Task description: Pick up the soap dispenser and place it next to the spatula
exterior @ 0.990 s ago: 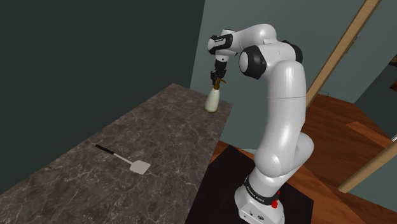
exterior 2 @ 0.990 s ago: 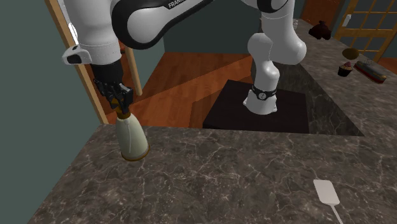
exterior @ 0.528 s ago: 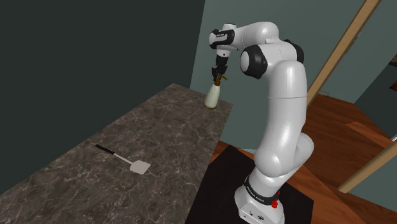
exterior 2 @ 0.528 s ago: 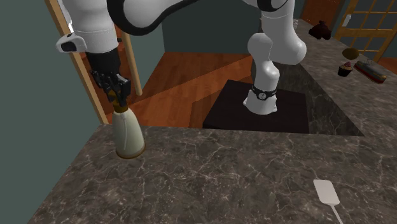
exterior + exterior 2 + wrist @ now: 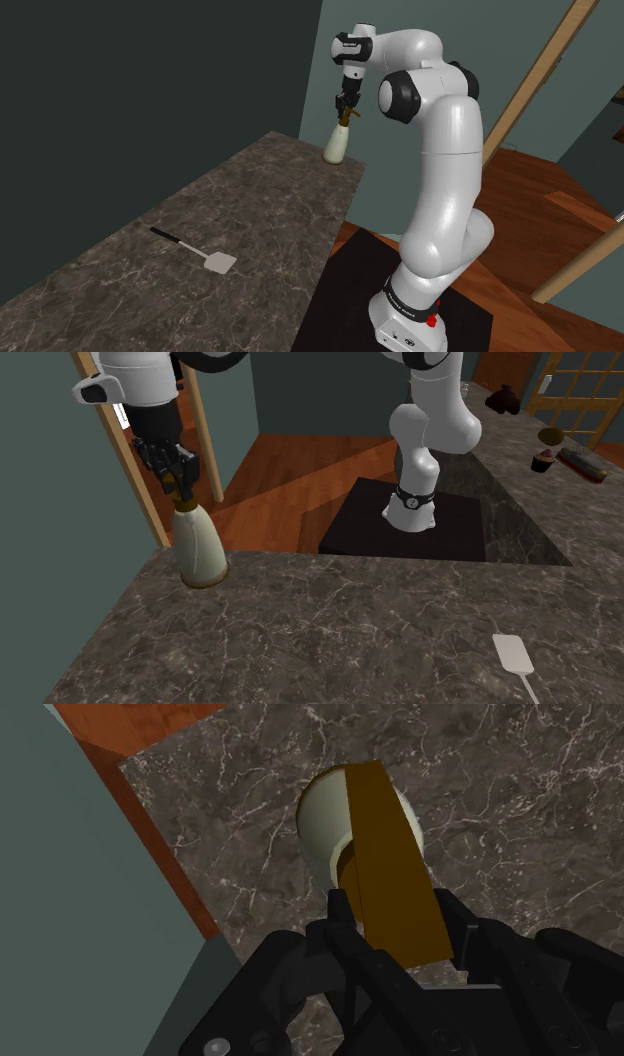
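The soap dispenser point(image 5: 337, 146) is a cream bottle with a brown pump top. My gripper point(image 5: 346, 110) is shut on that pump and holds the bottle a little above the far corner of the dark marble counter point(image 5: 240, 215). In the second exterior view the dispenser point(image 5: 198, 548) hangs slightly tilted under the gripper point(image 5: 178, 477), close to the counter's edge. The wrist view shows the brown pump point(image 5: 391, 879) clasped between the black fingers, the cream body point(image 5: 323, 819) below it. The white spatula point(image 5: 212, 260) with a black handle lies flat near the counter's near end; its blade point(image 5: 514, 653) also shows.
A teal wall point(image 5: 150, 90) runs behind the counter. A slanted wooden beam point(image 5: 135, 462) stands just past the counter's corner. The wooden floor point(image 5: 300, 472) and the black stand mat point(image 5: 400, 527) lie beyond the edge. Small objects point(image 5: 560, 452) sit on another counter.
The gripper has risen with the soap dispenser, lifting it off the counter. The spatula has not moved.
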`<state>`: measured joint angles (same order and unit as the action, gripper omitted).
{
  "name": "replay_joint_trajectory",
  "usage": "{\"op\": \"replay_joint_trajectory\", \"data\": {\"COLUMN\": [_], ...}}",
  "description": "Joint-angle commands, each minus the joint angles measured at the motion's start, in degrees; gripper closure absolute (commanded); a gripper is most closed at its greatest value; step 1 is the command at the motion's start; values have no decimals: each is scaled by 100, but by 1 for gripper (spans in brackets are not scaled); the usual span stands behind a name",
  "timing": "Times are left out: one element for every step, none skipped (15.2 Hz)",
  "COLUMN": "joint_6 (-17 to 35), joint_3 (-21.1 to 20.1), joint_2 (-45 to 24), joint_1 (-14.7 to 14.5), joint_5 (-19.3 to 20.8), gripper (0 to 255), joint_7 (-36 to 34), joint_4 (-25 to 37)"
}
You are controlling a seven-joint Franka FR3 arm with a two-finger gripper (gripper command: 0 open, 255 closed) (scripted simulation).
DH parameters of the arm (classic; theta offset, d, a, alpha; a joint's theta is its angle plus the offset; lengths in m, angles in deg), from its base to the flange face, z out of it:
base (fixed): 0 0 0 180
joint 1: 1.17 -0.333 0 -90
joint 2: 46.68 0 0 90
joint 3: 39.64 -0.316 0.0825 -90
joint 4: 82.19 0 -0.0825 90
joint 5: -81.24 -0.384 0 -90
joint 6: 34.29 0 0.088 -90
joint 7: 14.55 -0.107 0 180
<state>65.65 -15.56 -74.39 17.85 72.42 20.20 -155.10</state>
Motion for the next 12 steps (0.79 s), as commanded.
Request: {"op": "replay_joint_trajectory", "data": {"joint_6": [-158,-80,-9,54,111,162,208,250,287,319,348,374], "joint_3": [1,-6,-15,-29,-46,-67,-92,-118,-147,-180,-215,-251], "joint_2": [-16,136,278,413,540,660,773,879,980,1073,1161,1243], "joint_1": [19,-120,-255,-384,-510,-629,-745,-858,-967,-1073,-1175,-1275], "joint_5": [-3,59,118,176,232,287,340,391,439,486,530,571], "gripper": [255,255,255,255,255,255,255,255,255,255,255,255], "joint_7": [-6,-121,-239,-361,-485,-612,-742,-872,-1005,-1138,-1272,-1407], "joint_4": [176,-49,-256,-448,-626,-792,-945,-1087,-1219,-1341,-1454,-1558]}}
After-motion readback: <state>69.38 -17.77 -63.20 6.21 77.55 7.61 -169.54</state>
